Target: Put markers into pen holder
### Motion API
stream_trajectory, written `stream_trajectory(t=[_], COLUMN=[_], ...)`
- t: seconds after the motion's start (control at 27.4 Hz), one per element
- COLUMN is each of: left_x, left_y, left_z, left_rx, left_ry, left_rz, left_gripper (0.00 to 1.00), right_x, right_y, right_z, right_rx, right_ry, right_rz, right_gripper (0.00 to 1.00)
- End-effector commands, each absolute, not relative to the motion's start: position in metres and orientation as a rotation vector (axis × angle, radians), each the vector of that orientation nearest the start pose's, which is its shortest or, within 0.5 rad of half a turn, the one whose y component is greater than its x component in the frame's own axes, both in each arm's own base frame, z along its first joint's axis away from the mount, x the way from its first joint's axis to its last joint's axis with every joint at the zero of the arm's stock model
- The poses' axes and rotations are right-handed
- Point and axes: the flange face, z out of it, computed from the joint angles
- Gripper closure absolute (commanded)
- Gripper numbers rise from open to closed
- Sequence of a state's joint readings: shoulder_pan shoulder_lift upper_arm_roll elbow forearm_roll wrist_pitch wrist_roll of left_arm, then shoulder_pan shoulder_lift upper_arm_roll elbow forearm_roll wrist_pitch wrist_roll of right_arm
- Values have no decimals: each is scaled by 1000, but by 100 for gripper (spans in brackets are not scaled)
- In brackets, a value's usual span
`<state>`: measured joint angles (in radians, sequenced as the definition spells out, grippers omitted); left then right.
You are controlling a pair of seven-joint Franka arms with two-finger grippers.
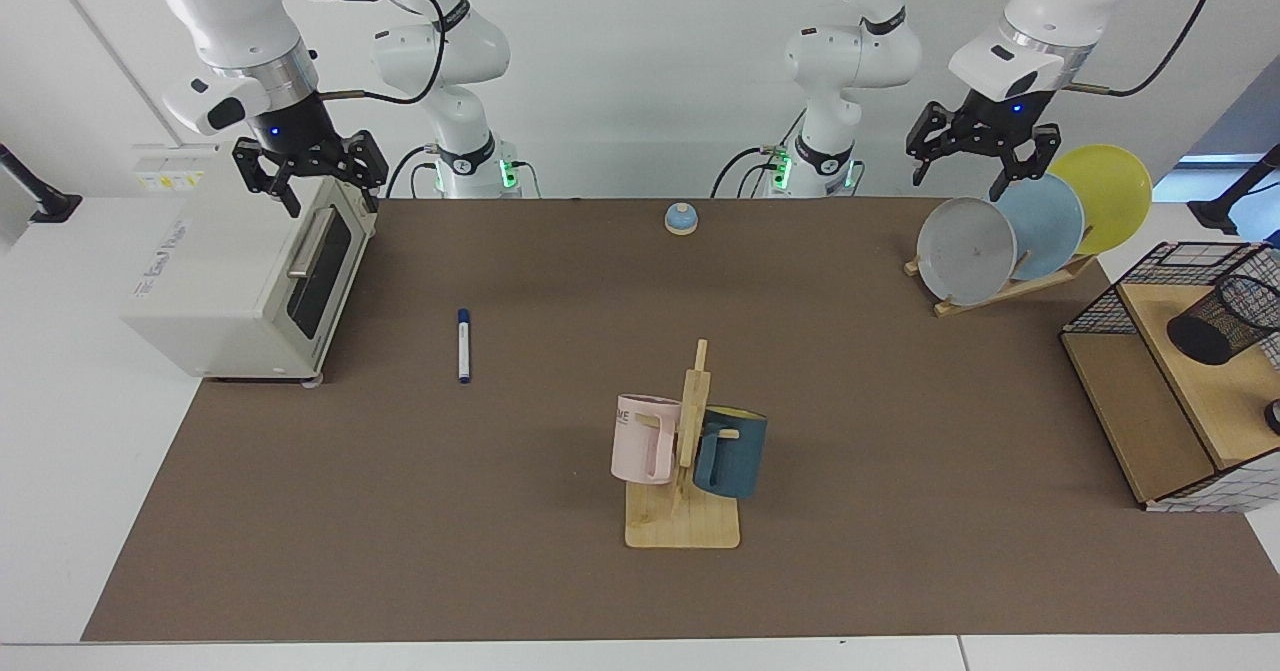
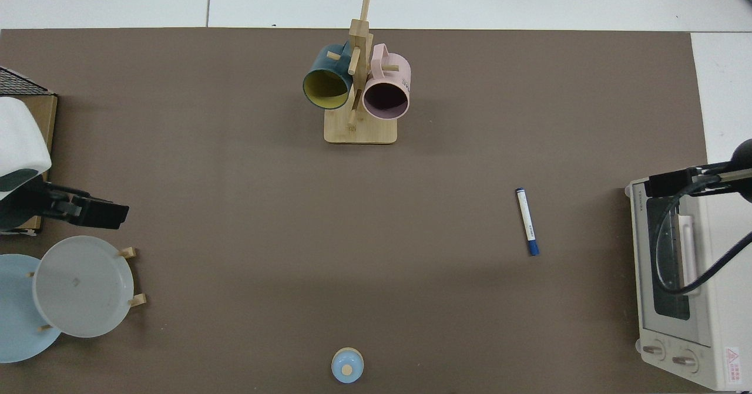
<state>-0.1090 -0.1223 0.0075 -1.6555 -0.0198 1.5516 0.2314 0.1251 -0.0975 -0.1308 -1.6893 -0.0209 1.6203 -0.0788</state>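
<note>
A slim white marker [image 1: 464, 345] with dark blue ends lies flat on the brown mat, right of the toaster oven; from above the marker [image 2: 527, 221] sits left of the oven. The black mesh pen holder [image 1: 1225, 319] lies tilted on a wooden shelf of the wire rack at the far right; the top view does not show it. My right gripper [image 1: 312, 179] hangs open above the oven, empty. Over the plate rack, my left gripper [image 1: 982, 161] is open and empty too. The left gripper [image 2: 88, 209] shows at the top view's left edge.
A white toaster oven [image 1: 250, 281] stands at the mat's left. A wooden mug tree [image 1: 690, 451] carries a pink and a dark blue mug. A plate rack [image 1: 1010, 231] holds grey, blue and yellow plates. A small blue bell [image 1: 681, 218] sits at the back. The wire rack [image 1: 1170, 391] is at the right.
</note>
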Motion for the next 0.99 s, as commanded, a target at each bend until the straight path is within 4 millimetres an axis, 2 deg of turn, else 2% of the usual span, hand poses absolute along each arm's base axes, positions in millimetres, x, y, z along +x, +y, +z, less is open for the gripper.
stream_trajectory(t=[0.0, 0.95], left_x=[506, 506], left_y=[-50, -50], left_z=[652, 652], left_rx=[-3109, -3107], left_ry=[503, 503], left_rz=[-25, -27], left_gripper=[0, 0], right_x=[522, 523], right_y=[-11, -18], right_z=[626, 631], right_rx=[-3157, -3151], right_ry=[-117, -97], right_rz=[-44, -80], right_gripper=[0, 0])
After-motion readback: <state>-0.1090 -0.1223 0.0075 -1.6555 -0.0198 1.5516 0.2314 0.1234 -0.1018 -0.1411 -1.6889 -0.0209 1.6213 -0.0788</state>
